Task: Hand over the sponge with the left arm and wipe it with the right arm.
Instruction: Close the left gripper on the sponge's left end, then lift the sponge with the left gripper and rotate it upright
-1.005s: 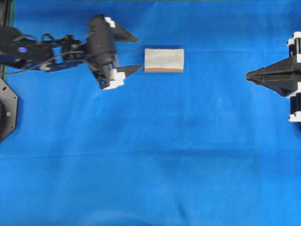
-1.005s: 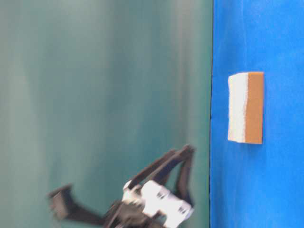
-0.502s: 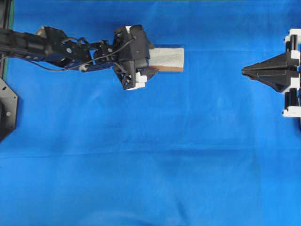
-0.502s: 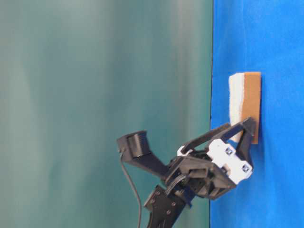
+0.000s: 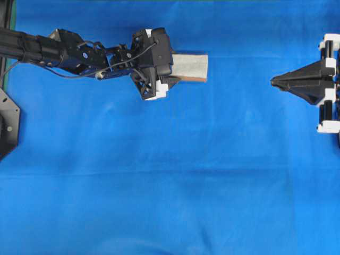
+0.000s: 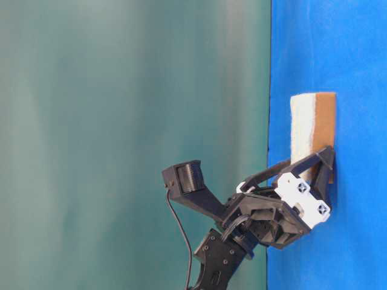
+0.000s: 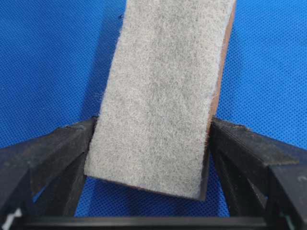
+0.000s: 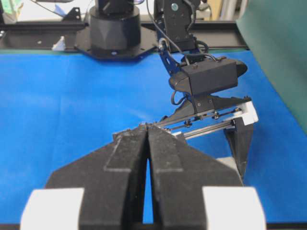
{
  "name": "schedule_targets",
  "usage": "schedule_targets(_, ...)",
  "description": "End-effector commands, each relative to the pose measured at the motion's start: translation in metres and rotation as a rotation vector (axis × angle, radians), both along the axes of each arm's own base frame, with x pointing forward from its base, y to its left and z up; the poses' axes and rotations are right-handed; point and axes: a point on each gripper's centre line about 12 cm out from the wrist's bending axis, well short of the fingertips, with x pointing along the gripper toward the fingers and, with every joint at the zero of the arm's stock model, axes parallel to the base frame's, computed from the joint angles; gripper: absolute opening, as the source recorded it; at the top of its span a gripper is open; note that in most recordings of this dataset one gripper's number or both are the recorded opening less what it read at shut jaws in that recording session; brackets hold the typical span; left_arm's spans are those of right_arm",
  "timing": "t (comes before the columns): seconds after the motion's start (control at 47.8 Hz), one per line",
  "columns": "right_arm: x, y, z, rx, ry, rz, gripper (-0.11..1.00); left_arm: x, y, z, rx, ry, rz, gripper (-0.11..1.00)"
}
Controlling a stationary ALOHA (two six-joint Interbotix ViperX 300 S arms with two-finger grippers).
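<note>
The sponge [image 5: 191,66] lies flat on the blue cloth, grey fuzzy top up with an orange-brown edge [image 6: 325,121] showing. My left gripper [image 5: 171,67] stands open over its left end, one finger on each long side. In the left wrist view the sponge [image 7: 163,96] fills the space between the fingers [image 7: 62,148], which sit right at its edges; I cannot tell whether they press on it. My right gripper [image 5: 273,81] is shut on nothing at the far right, its point towards the sponge. The right wrist view shows its fingers [image 8: 129,158] closed together, with the left arm [image 8: 206,79] beyond them.
A blue cloth [image 5: 170,175] covers the table. A dark green backdrop [image 6: 133,90] stands behind it. The left arm's black base [image 5: 8,125] sits at the left edge, and a black arm base [image 8: 115,28] and rail lie along the far side.
The left gripper has moved right and come down over the sponge's left end, fingers still wide. The right gripper has crept slightly left and stays shut.
</note>
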Motion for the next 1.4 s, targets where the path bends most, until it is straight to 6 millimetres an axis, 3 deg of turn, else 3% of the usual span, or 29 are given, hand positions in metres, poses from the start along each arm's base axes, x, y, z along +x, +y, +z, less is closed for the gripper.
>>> schedule_targets(0.0,0.002,-0.001,0.003,0.002,-0.008,-0.002,0.0,0.006,0.005,0.014,0.019,-0.039,0.003,0.94)
schedule_targets(0.167,0.001,-0.001,0.004,0.002,-0.009,-0.004,0.0,0.008,0.004,0.014,0.026,0.011,-0.017,0.89)
schedule_targets(0.377,0.002,-0.001,0.003,0.003,-0.003,-0.002,0.0,0.008,0.004,0.017,0.018,0.029,-0.017,0.4)
schedule_targets(0.461,0.001,-0.001,0.002,0.003,0.001,-0.004,0.0,0.008,0.004,0.02,0.015,0.023,-0.013,0.29)
schedule_targets(0.649,0.002,-0.001,0.002,0.003,0.003,-0.004,0.0,0.006,-0.001,0.039,-0.008,0.015,-0.007,0.25)
schedule_targets(0.858,0.003,-0.001,0.001,0.004,0.009,-0.004,0.0,0.0,-0.02,0.078,-0.061,-0.005,-0.009,0.24)
schedule_targets(1.172,0.006,-0.002,-0.002,0.006,0.023,-0.005,0.0,-0.012,-0.074,0.126,-0.112,-0.049,-0.098,0.25)
schedule_targets(1.382,0.009,-0.002,-0.003,0.008,0.033,-0.005,0.0,-0.016,-0.109,0.132,-0.127,-0.058,-0.173,0.25)
